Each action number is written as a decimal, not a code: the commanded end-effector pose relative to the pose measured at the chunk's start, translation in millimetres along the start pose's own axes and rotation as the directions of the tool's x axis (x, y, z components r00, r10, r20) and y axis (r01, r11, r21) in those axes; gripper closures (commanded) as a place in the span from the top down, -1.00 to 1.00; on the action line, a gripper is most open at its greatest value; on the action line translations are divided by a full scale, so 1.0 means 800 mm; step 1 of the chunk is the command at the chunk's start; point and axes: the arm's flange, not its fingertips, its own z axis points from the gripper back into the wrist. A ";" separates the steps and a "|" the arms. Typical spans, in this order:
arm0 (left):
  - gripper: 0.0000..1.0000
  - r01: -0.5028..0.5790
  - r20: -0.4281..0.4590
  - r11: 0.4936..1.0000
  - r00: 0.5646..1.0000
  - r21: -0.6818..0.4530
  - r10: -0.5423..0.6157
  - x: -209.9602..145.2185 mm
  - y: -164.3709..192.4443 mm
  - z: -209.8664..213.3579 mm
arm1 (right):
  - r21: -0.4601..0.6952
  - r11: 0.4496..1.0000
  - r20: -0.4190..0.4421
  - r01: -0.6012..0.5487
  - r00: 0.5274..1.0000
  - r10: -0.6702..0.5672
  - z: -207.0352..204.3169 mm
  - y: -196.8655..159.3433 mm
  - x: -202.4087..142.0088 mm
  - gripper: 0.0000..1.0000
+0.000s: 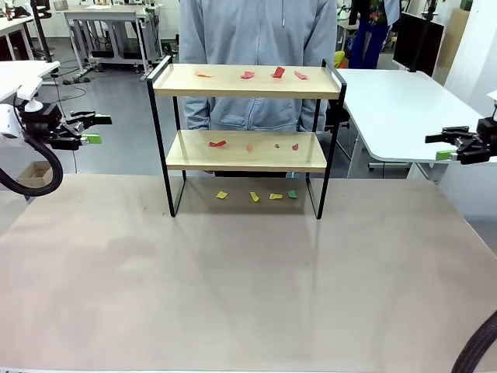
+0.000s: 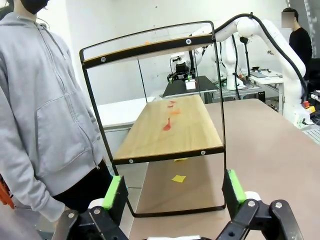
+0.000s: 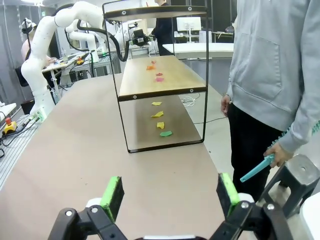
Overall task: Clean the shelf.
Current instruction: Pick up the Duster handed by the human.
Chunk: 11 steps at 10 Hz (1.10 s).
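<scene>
- Front view gives most of its room to the tan surface [image 1: 233, 272]. The shelf [image 1: 248, 92] stands on it toward 12 o'clock, near the far edge, with its legs down.
- At 12 o'clock just behind the shelf is the person [image 1: 256, 31] in a grey hoodie. In the right wrist view, a hand [image 3: 278, 154] holds a teal tool [image 3: 256, 168]. I judge that a reach through the open frame could meet that hand if both work the same tier.
- The shelf looks light, so a sweep that catches a leg or upright would likely slide or tip it toward 12 o'clock. It is upright and level, with two pale wooden boards in a thin black frame, open front and back.
- The left end effector [image 1: 97, 129] hangs at 9 o'clock of the shelf, well apart from it, jaws spread wide and empty.
- The right end effector [image 1: 443, 144] hangs at 3 o'clock of the shelf, also well apart, jaws spread and empty.
- Red scraps [image 1: 278, 72] lie along the top board [image 1: 225, 78], and more red ones [image 1: 217, 144] lie on the lower board [image 1: 248, 159].
- Yellow scraps [image 1: 254, 196] and one green scrap [image 1: 292, 194] lie on the surface at 6 o'clock, under the shelf.
- The scraps are flat and small, so the pads may slip over them or flick them off an edge.
</scene>
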 end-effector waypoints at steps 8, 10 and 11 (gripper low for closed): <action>1.00 0.036 0.012 0.989 0.999 0.144 -0.038 -0.003 -0.010 -0.001 | -0.052 0.999 0.045 -0.006 0.999 0.008 -0.030 0.002 0.009 1.00; 1.00 0.034 0.028 0.989 0.999 0.142 -0.038 0.006 -0.013 0.003 | -0.055 0.998 0.052 -0.017 0.998 0.020 -0.030 0.006 0.022 1.00; 1.00 0.033 0.043 0.989 0.998 0.143 -0.040 0.011 -0.015 0.005 | -0.058 0.998 0.055 -0.019 0.998 0.023 -0.030 0.007 0.026 1.00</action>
